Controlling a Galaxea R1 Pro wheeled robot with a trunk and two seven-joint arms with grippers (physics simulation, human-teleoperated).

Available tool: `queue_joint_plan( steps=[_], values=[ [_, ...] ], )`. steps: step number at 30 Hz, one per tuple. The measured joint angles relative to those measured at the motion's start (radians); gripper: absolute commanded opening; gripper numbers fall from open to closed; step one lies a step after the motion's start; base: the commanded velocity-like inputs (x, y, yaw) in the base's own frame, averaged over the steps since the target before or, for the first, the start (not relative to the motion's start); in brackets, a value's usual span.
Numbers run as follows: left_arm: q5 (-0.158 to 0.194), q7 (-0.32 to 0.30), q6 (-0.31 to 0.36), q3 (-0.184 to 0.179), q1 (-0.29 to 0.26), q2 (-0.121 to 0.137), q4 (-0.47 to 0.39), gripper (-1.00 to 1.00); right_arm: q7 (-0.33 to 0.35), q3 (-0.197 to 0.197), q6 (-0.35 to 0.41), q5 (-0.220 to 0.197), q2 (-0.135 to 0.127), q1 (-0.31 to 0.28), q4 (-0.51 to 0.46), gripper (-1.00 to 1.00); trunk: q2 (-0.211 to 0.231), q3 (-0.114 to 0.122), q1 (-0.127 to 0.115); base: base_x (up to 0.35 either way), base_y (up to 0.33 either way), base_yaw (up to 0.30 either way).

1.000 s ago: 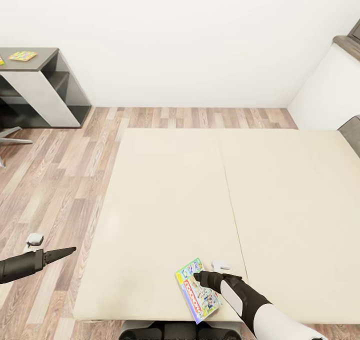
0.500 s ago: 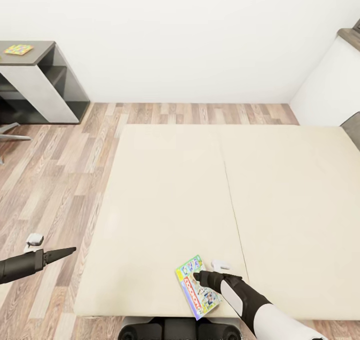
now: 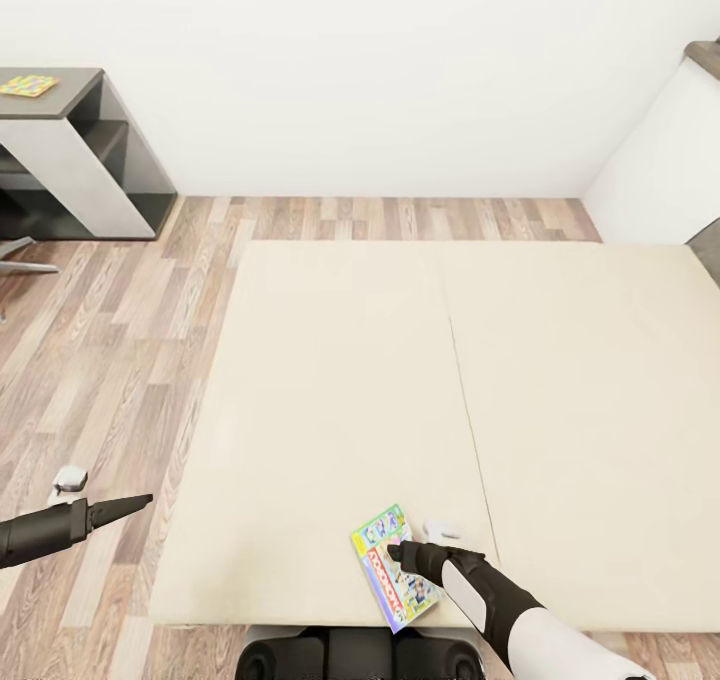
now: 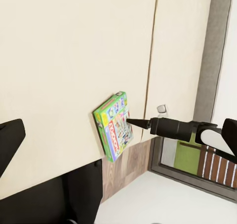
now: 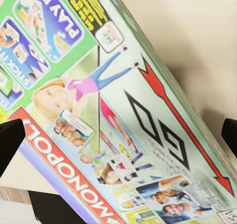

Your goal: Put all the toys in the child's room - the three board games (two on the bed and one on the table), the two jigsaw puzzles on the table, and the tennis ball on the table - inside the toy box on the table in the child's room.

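A green-edged board game (image 3: 393,568) with a white busy Monopoly cover lies flat at the near edge of the bed (image 3: 340,360). My right gripper (image 3: 393,551) hovers right over the board game (image 5: 113,115), open, with its fingertips (image 5: 10,142) spread wide to either side of the cover. The left wrist view shows the same board game (image 4: 114,125) with the right gripper (image 4: 129,121) pointing at it. My left gripper (image 3: 145,501) hangs over the floor left of the bed, open and holding nothing. A jigsaw puzzle (image 3: 28,85) lies on the dark section of the table (image 3: 75,95), far left.
Wood floor (image 3: 120,340) runs between the bed and the table. A wooden window sill runs along the right wall. A chair leg (image 3: 25,255) shows at the left edge. My dark base (image 3: 340,655) sits against the bed's near edge.
The whole picture has shifted up a little, so the camera moved. Both arms keep their pose and the board game stays on the mattress.
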Motion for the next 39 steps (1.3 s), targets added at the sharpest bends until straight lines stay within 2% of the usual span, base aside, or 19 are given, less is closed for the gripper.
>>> queue_joint_plan(
  steps=[25, 39],
  values=[
    [0.0, 0.0, 0.0, -0.002, 0.0, 0.0, 0.0, 1.0, -0.002, -0.008, -0.035, 0.001, 0.001, 0.007, -0.005, 1.0, 0.0, -0.04, 0.0, 0.0, 0.0, 0.0],
    [0.0, 0.0, -0.001, -0.004, 0.0, -0.003, 0.0, 1.0, -0.01, -0.007, -0.083, 0.001, 0.002, 0.006, -0.005, 1.0, 0.0, -0.044, 0.0, 0.0, 0.0, 0.0]
  ],
)
